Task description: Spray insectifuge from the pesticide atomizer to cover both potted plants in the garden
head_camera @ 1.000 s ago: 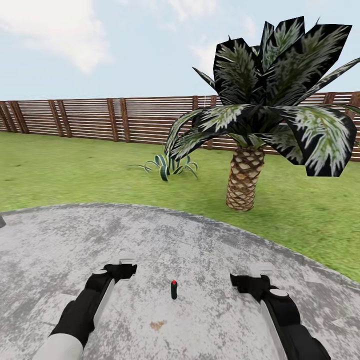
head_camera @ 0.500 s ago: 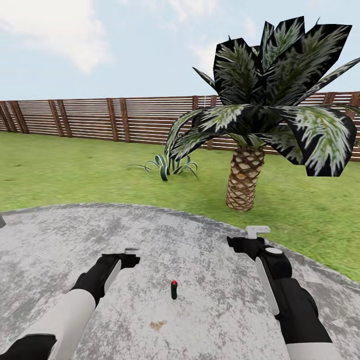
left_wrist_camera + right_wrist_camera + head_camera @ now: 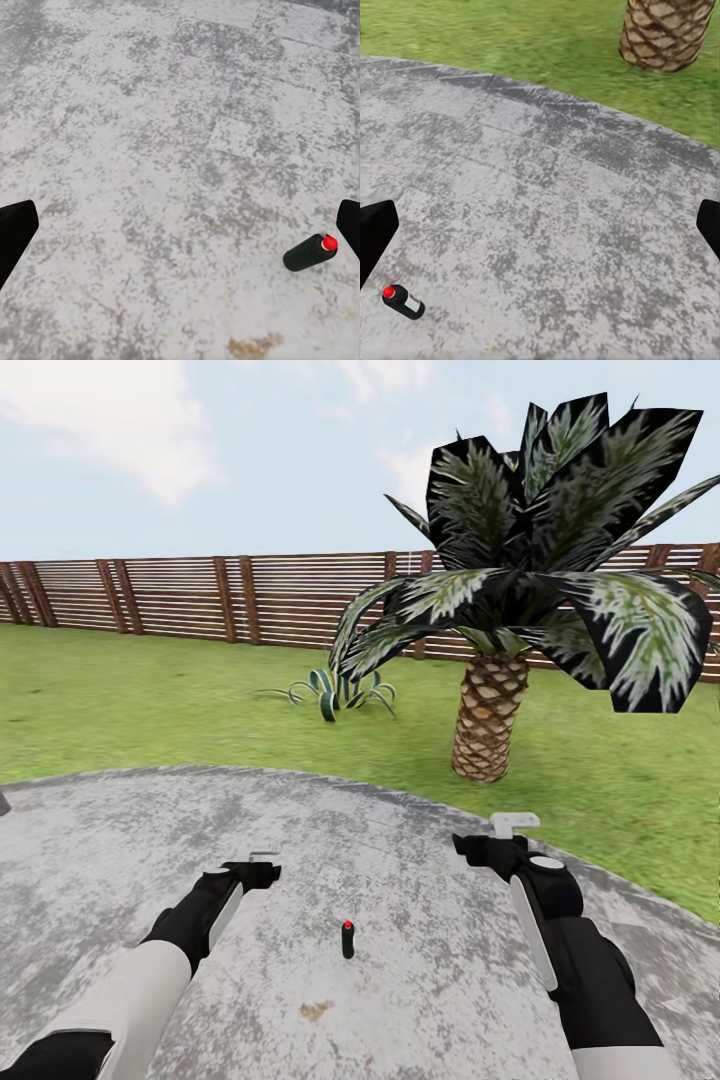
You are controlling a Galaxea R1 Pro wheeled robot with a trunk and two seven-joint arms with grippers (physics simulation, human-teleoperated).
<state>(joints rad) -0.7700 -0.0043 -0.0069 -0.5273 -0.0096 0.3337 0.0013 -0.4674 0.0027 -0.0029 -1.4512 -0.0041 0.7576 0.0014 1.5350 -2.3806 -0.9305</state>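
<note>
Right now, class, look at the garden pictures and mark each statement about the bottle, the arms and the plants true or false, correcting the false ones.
1. The pesticide atomizer stands on the stone paving between the two arms. True.
2. The left end effector is gripping the atomizer. False: it hangs apart from the bottle, and its fingers are spread wide in the left wrist view.
3. The atomizer has a red top. True.
4. The palm tree grows out of the paving. False: its trunk stands in the grass beyond the paving's edge.
5. The right end effector is open and empty. True.
6. A brick wall closes off the lawn. False: a brown slatted wooden fence does.
</note>
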